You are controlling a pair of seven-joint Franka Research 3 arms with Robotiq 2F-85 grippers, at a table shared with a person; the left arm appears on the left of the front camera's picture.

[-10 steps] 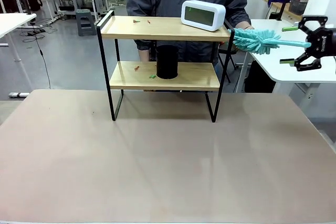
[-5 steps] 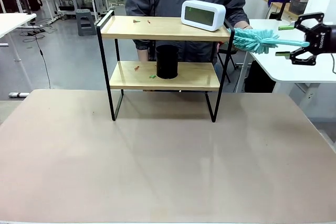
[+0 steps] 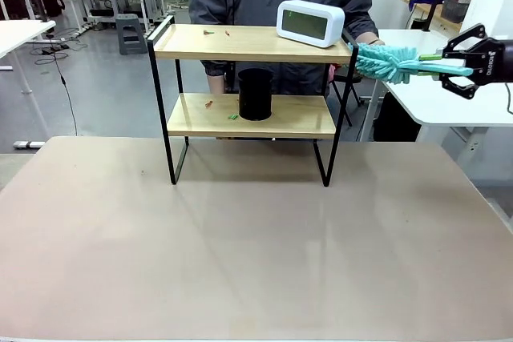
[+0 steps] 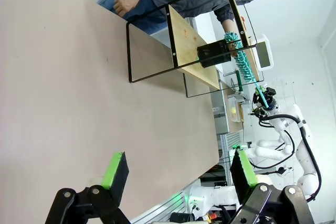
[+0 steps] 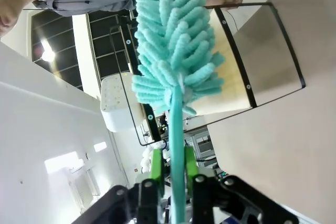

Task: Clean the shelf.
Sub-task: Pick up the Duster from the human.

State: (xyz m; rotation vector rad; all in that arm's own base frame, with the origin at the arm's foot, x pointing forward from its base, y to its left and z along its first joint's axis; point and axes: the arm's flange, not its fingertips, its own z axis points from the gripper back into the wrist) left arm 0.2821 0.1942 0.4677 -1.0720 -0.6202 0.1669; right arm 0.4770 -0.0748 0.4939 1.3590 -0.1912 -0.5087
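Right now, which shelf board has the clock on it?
The top board: the clock sits at its right end. The lower board holds a black cylinder instead.

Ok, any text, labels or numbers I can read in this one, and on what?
Nothing reads clearly.
On the clock display: faint greenish marks, too dim to read.
On the body of the right gripper, which holds the duster: small white print, too small to read.
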